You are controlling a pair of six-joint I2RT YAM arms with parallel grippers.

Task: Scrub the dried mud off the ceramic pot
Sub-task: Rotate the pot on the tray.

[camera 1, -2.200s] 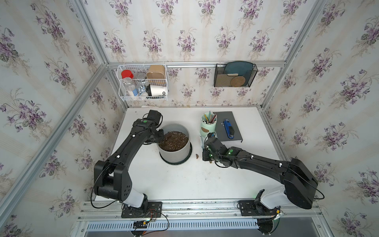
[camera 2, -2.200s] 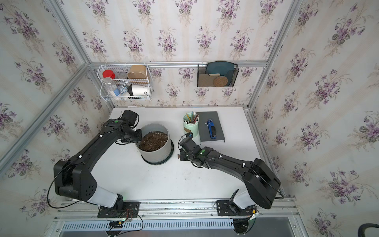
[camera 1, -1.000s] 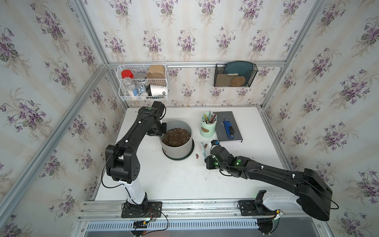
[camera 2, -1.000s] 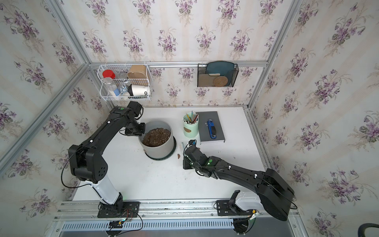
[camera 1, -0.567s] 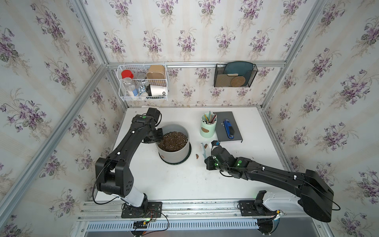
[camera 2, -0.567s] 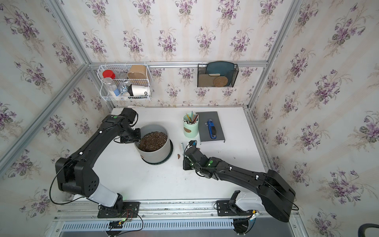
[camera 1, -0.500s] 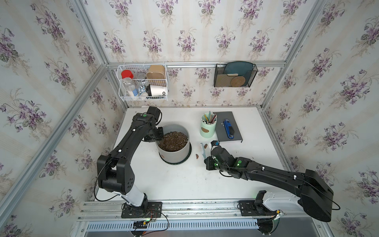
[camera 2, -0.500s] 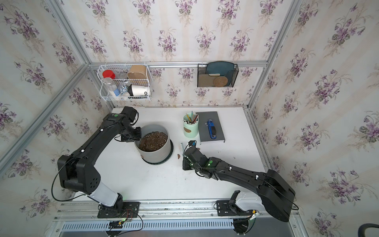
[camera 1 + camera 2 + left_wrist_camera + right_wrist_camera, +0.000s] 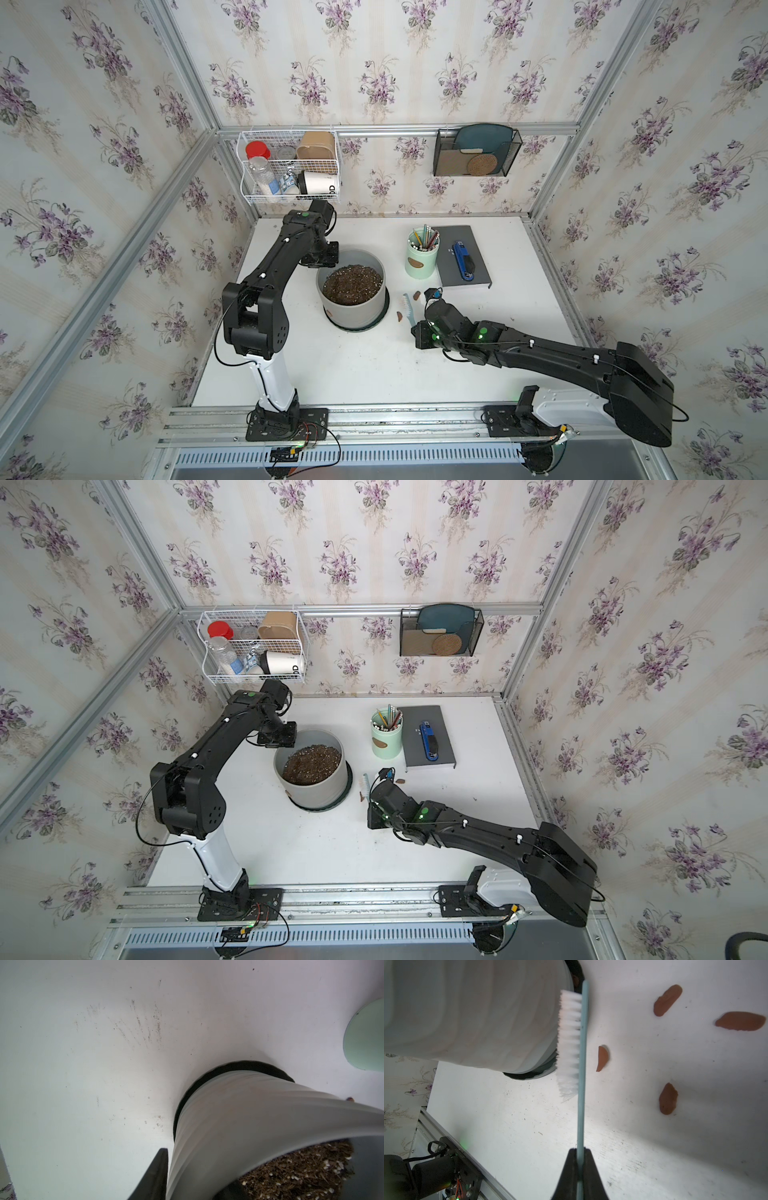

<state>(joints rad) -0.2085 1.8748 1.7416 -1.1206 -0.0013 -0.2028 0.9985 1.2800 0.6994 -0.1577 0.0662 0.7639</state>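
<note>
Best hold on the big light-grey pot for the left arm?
Pinch the rim wall of the light-grey cylindrical ceramic pot from above, on its far-left side: one finger outside, one over the speckled brown soil. Thin upright wall; body looks too wide to span.

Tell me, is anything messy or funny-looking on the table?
Yes. Four reddish-brown mud blobs lie loose on the white table, beside the grey pot. The mint-green cup also wears one brown blob on its side, which looks odd on a pencil holder.
</note>
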